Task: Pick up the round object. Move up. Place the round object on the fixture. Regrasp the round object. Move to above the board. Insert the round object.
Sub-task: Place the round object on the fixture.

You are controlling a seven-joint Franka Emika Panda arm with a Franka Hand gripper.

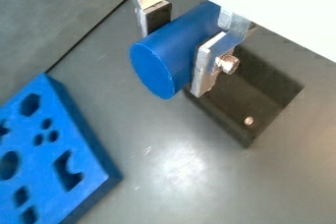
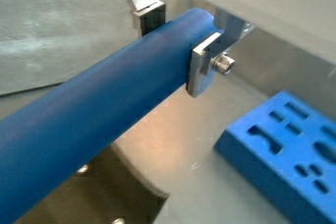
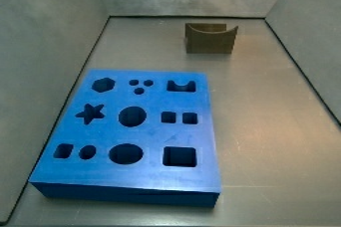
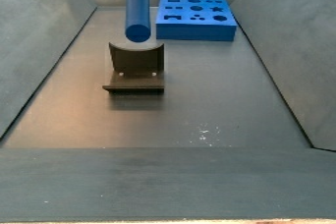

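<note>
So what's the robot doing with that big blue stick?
The robot's gripper is shut on the round object, a long blue peg, pinched between its silver fingers. It hangs in the air above the fixture, the small dark block with a curved notch, and isn't resting in it yet. The board, blue and full of shaped holes, lies flat on the floor, apart from the fixture.

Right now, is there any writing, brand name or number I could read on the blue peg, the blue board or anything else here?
None: no readable text shows in any view.
Blue peg, held in the claw: plain, no markings.
Blue board: only shaped holes, no letters or numbers.
Dark notched block: no label visible.
Claw: bare metal plates and a screw, no brand to be seen.
</note>
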